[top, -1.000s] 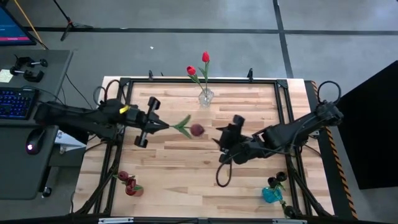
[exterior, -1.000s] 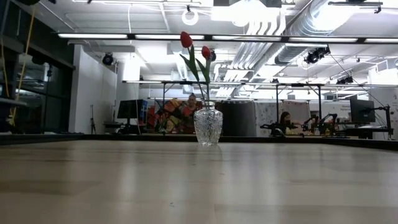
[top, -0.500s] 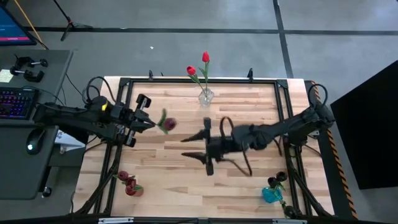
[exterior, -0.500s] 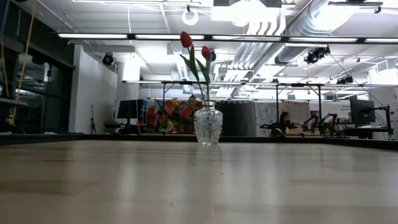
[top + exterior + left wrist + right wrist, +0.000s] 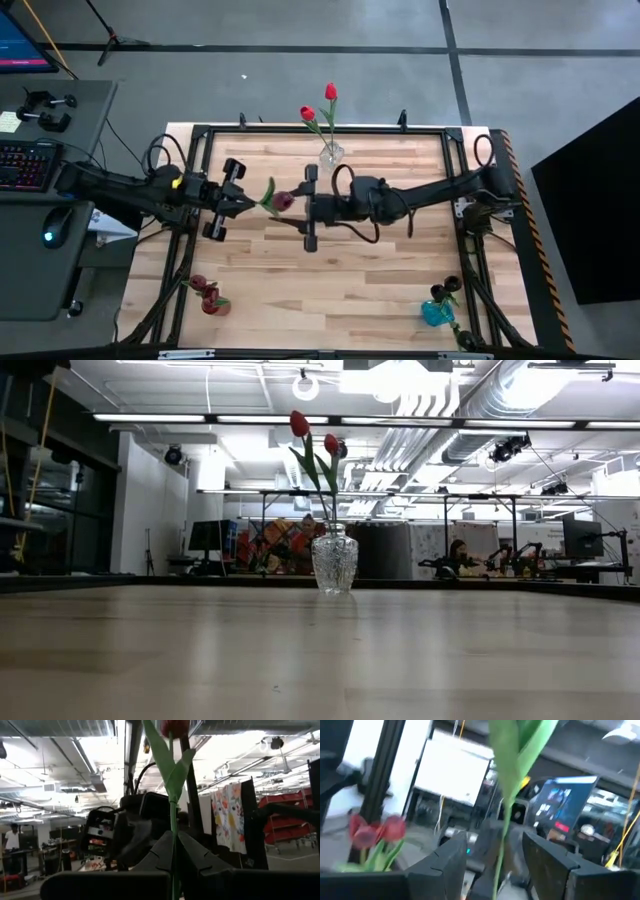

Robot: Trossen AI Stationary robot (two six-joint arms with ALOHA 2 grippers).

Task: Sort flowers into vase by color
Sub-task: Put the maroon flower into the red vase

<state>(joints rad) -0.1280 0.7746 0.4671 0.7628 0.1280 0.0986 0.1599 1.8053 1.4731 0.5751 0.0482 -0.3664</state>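
Two red tulips stand in the clear vase. Left gripper fingers are clamped on a maroon tulip stem above the bench; right gripper fingers are apart around it. Handover pending; more flowers remain in the near-left cluster.

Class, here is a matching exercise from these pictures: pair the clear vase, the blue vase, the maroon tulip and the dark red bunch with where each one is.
Things:
1. clear vase
2. blue vase
3. maroon tulip
4. dark red bunch

Places, as the high view shows them:
A. lower right corner of the table
B. held by the left gripper
C. lower left corner of the table
D. middle of the table's top edge

Pairs: 1-D, 2-A, 3-B, 4-C
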